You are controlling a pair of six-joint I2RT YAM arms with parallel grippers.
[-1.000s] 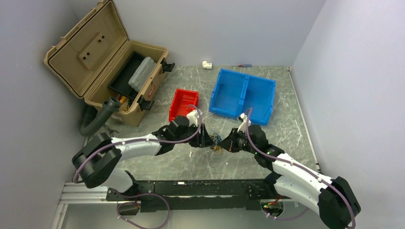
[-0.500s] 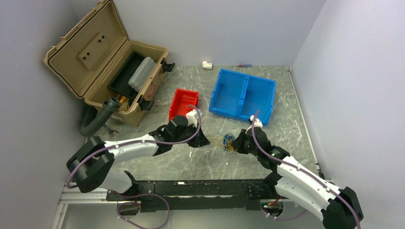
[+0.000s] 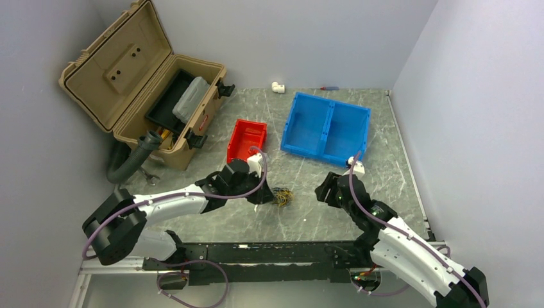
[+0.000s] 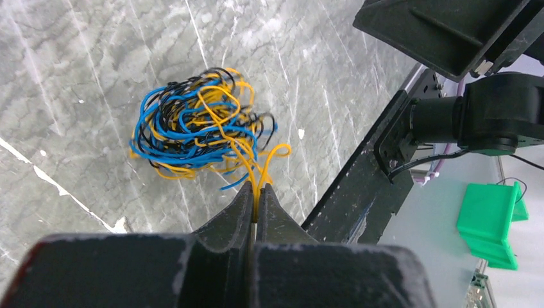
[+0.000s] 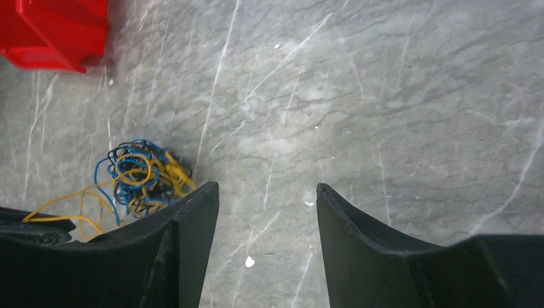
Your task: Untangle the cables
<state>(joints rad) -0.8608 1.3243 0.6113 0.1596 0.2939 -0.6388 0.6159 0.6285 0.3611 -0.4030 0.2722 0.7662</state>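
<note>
Marbled desk (image 3: 398, 154) carried cables (image 4: 192, 135) as one knot: left end effector (image 4: 255, 192) pinched yellow strands, right end effector (image 5: 266, 192) stood spread, empty. Untangling was barely begun.

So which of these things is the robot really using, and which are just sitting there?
For the job:
- the cables, one tangled bunch
- the left jaws, shut on a yellow strand
- the right jaws, open, apart from the bunch

Just lying about:
- red bin
- blue bin
- open toolbox
- white pipe piece
</note>
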